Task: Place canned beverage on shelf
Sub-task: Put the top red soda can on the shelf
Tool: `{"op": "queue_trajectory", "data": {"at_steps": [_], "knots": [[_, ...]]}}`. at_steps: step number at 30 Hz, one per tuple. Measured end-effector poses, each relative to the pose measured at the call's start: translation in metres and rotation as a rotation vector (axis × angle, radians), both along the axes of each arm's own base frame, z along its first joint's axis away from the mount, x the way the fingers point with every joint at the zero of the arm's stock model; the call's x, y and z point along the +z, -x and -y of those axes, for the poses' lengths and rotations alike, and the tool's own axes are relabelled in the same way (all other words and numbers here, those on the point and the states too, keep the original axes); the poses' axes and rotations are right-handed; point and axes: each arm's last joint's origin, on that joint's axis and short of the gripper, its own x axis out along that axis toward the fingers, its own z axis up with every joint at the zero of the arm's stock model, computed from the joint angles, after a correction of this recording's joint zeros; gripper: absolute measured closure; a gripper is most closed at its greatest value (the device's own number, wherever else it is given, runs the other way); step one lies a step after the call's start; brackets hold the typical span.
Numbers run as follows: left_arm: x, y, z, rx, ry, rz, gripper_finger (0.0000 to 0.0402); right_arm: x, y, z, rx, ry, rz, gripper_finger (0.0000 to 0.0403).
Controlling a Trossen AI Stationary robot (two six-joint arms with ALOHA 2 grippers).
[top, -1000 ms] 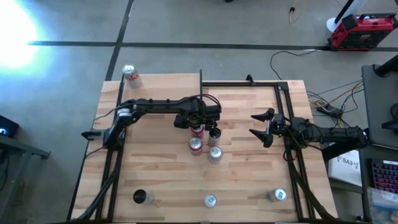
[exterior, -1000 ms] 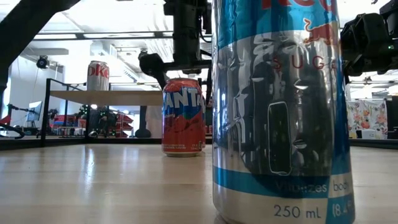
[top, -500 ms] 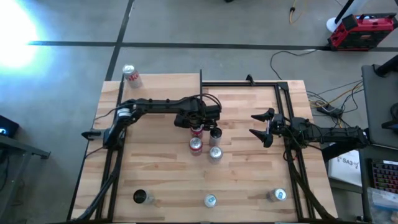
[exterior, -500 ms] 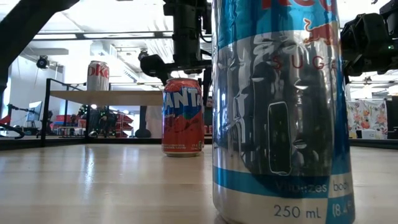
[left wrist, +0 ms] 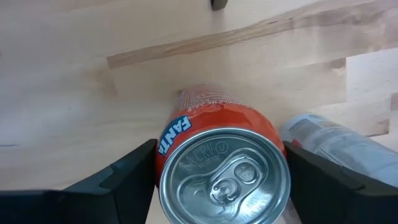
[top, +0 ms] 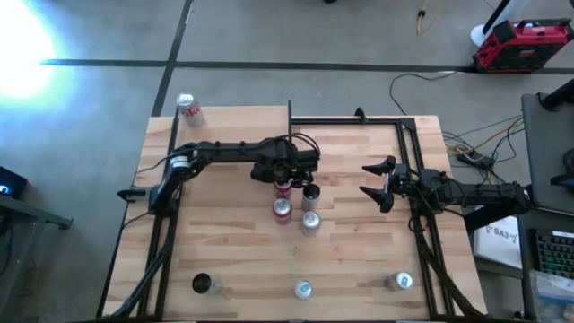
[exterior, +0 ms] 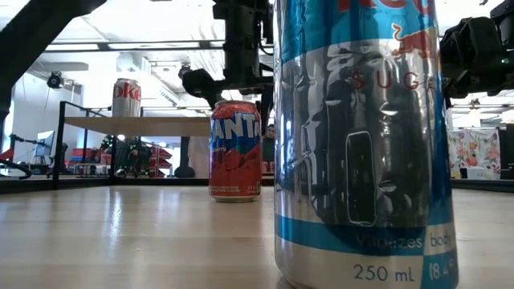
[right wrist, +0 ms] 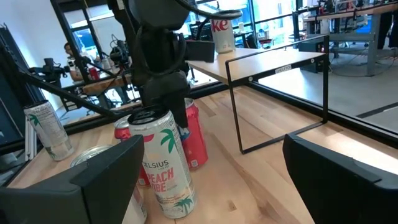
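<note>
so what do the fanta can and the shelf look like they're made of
Fanta can: looks like aluminium, with a bare silvery lid, pull tab, and glossy orange printed wall. Shelf: seemingly pale, smooth wood board on a thin black frame, probably metal.

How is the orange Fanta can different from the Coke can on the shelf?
The Fanta can is orange and stands on the table; the Coke can is silver and red and stands up on the shelf. The left gripper is closed around the Fanta can; nothing touches the Coke can. Both stand upright.
</note>
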Motion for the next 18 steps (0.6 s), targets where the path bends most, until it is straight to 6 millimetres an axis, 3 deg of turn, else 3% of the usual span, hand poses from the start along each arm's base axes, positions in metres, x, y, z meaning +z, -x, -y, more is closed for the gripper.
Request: {"op": "queue_trajectory", "data": {"at_steps": [13, 18], "knots": [[0.070, 0.013, 0.001, -0.001, -0.038, 0.008, 0.0119, 0.000, 0.000, 0.000, 0.000, 0.000, -0.001, 0.0035], [0.088, 0.017, 0.001, 0.002, -0.057, 0.067, 0.0119, 0.000, 0.000, 0.000, 0.000, 0.000, 0.000, 0.0035]]}}
